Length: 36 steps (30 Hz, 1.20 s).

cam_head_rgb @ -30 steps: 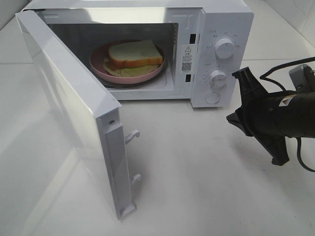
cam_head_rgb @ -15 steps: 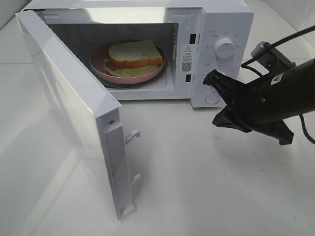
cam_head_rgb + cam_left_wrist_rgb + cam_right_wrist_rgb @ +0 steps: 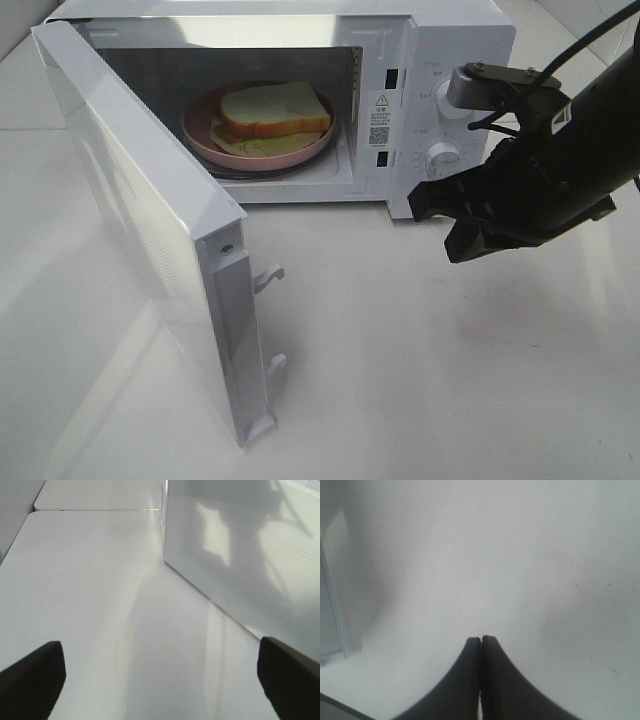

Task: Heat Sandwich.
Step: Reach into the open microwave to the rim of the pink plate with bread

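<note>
One sandwich (image 3: 275, 110), a thick slice of pale bread over something green, lies on a pink plate (image 3: 197, 137) inside the white microwave (image 3: 470, 40), resting on the floor of the cooking chamber. The microwave's door (image 3: 140, 220) stands swung wide open toward the camera on the left of the high view, its edge showing two white latch hooks (image 3: 268, 278), one above the other. On the control panel to the right of the chamber, a small label (image 3: 380, 120) sits by the opening and the lower dial (image 3: 442, 157) is visible; the upper dial is partly hidden behind the right arm. The right end effector (image 3: 428, 202) hangs just in front of the lower part of that panel, above the white surface (image 3: 420, 350), its fingers (image 3: 470, 660) pressed together with nothing between them. The left end effector (image 3: 160, 652) cannot be seen from the high camera; from its own wrist camera its two dark fingertips are spread far apart over the bare surface, near the dotted outer face of the open door, holding nothing.
</note>
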### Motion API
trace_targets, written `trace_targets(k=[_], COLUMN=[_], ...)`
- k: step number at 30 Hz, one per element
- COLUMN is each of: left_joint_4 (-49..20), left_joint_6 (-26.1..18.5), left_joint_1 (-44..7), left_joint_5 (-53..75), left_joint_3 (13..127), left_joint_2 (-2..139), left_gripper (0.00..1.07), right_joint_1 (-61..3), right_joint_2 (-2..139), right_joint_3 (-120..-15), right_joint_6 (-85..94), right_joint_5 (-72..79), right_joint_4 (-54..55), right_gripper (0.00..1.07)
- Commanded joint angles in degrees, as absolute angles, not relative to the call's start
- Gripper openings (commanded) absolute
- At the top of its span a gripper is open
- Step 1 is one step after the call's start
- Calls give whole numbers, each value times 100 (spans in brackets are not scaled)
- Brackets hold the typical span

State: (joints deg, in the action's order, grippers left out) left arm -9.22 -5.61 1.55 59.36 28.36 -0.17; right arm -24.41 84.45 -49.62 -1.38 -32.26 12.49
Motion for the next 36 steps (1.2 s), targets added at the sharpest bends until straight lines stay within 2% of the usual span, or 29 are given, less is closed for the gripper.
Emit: trace_targets(k=[1,19,25,30,33,34,35,36], left_joint_4=[-963,-963,-963,-963,-963,-963,-963,-963], left_joint_6=[-533,-533,-533,-533,-533,-533,-533,-533], left_joint_1=[160,160,160,160,160,160,160,160], left_joint_5=[5884,5884,5884,5884,5884,5884,5884,5884], left_joint_3=[2819,2819,2819,2819,2819,2819,2819,2819], left_joint_2=[-178,-178,-178,-178,-178,-178,-178,-178], left_gripper=[99,99,99,99,99,99,99,99], right_joint_1=[-2406,-2406,-2406,-2406,-2406,-2406,-2406,-2406], right_joint_2=[8400,8400,8400,8400,8400,8400,8400,8400], right_joint_3=[-5145,-5237,-5237,-5237,-5237,-5237,-5237,-5237], right_joint_6=[1518,6285,6738,6732,6732,6732,6732,6732], right_joint_5=[-3701,-3776,-3575,-3512,-3495,-3495,-3484,-3466], right_joint_4=[1152,894,733,424,264,264,246,229], right_gripper=[3,5,10,26,47,47,53,64])
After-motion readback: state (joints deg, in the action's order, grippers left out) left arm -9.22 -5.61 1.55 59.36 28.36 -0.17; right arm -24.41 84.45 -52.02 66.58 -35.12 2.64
